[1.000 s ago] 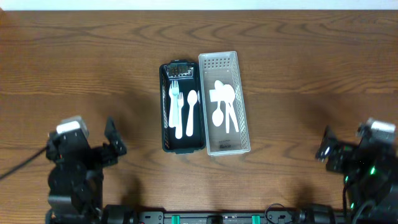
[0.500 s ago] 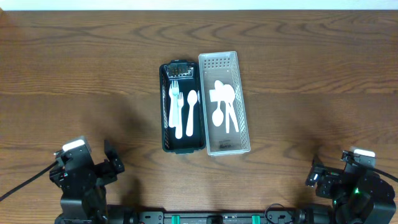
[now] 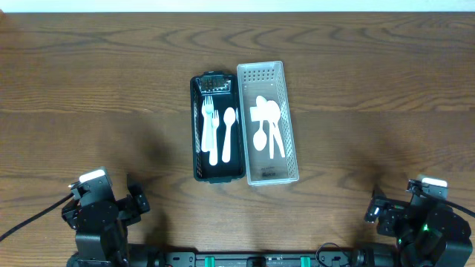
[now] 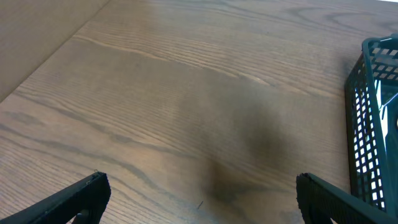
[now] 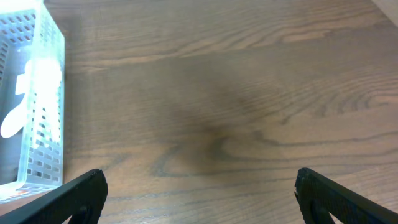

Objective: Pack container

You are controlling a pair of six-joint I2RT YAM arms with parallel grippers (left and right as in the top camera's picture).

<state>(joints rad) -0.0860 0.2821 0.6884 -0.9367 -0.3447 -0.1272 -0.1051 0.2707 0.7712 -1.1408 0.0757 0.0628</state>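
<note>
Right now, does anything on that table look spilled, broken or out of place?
Nothing spilled or broken. The only untidy bit: the cutlery in the white basket lies crossed in a heap, while the utensils in the dark basket lie straight, side by side.

No readable text, labels or numbers anywhere.

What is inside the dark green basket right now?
Lying lengthwise in the dark green basket: a white fork, a white spoon, and between them a third white piece, its type unclear. The basket floor shows around them.
</note>
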